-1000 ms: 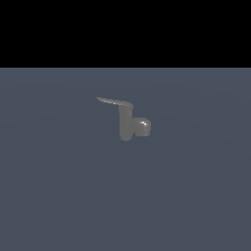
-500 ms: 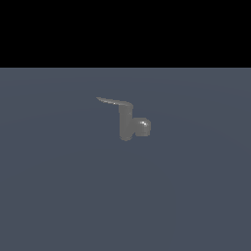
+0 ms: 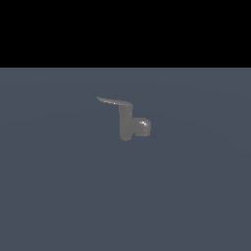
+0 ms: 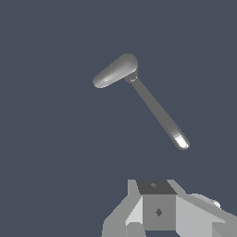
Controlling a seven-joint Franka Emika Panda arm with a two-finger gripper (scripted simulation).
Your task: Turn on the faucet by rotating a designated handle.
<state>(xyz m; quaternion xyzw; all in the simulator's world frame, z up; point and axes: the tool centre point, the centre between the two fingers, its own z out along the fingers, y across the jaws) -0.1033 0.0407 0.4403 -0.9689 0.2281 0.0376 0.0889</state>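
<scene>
While I cannot tell the claw's (image 4: pixel 159 217) state, the handle (image 3: pixel 113 102) points toward the exterior view's left, opposite the faucet's (image 3: pixel 126 125) spout.

Bare simulated scene
A flat, matte slate-blue bench (image 3: pixel 59 196) fills the lower exterior view under even, soft light; a featureless black backdrop (image 3: pixel 125 29) spans from 9 to 3 o'clock above.

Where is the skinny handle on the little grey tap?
The handle sits on top of the faucet, pointing toward the exterior view's left, opposite the stubby spout. The gripper is apart from it.
</scene>
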